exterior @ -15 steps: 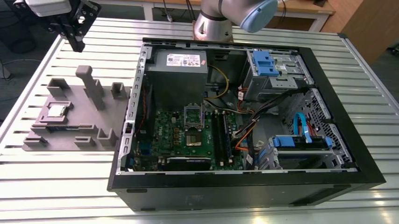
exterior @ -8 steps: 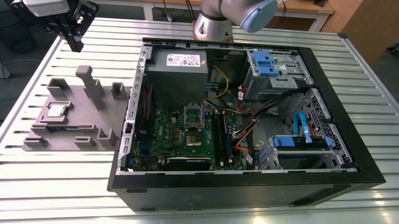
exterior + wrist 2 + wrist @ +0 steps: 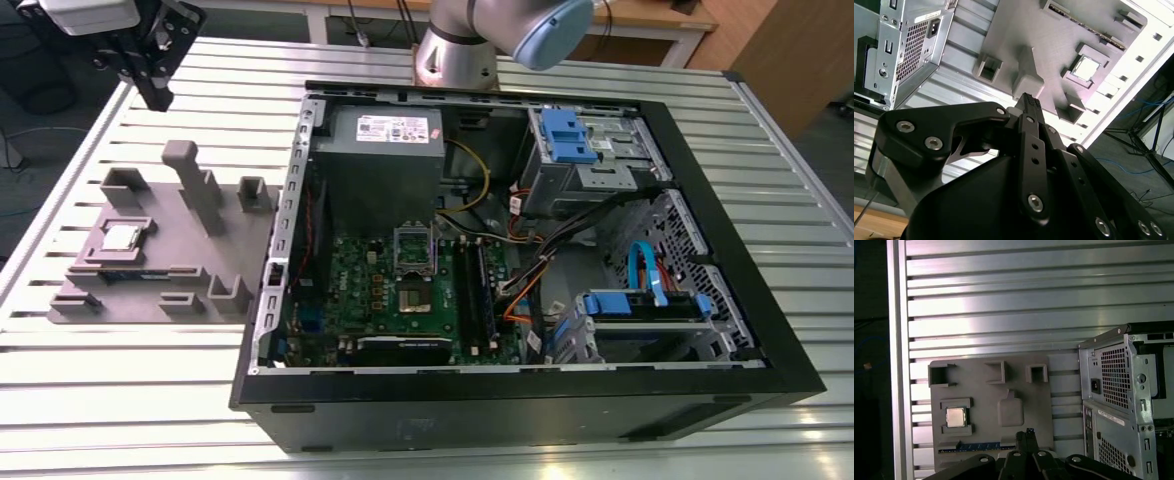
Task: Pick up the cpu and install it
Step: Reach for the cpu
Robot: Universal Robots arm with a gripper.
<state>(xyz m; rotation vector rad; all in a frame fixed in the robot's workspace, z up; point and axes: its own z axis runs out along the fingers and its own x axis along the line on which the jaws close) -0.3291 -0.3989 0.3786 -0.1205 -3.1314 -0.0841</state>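
Observation:
The cpu point(image 3: 123, 237) is a small silver square lying in a recess of the grey fixture plate point(image 3: 160, 275), at the exterior view's left, beside the open computer case point(image 3: 721, 300). It also appears in both wrist views, as the cpu point(image 3: 956, 417) and the cpu point(image 3: 1086, 68). My gripper point(image 3: 156, 92) hangs high above the table, beyond the fixture's far edge and well apart from the chip. Its black fingers point(image 3: 1029, 102) are pressed together with nothing between them. The metal-framed socket point(image 3: 415, 250) sits on the green motherboard inside the case.
Tall grey posts and blocks point(image 3: 200, 190) rise from the fixture around the chip. The case's rear wall point(image 3: 1114, 390) stands close beside the fixture. Cables, blue drive brackets point(image 3: 574, 135) and a power supply point(image 3: 380, 135) fill the case. The slatted metal table point(image 3: 134, 400) ends at the exterior view's left.

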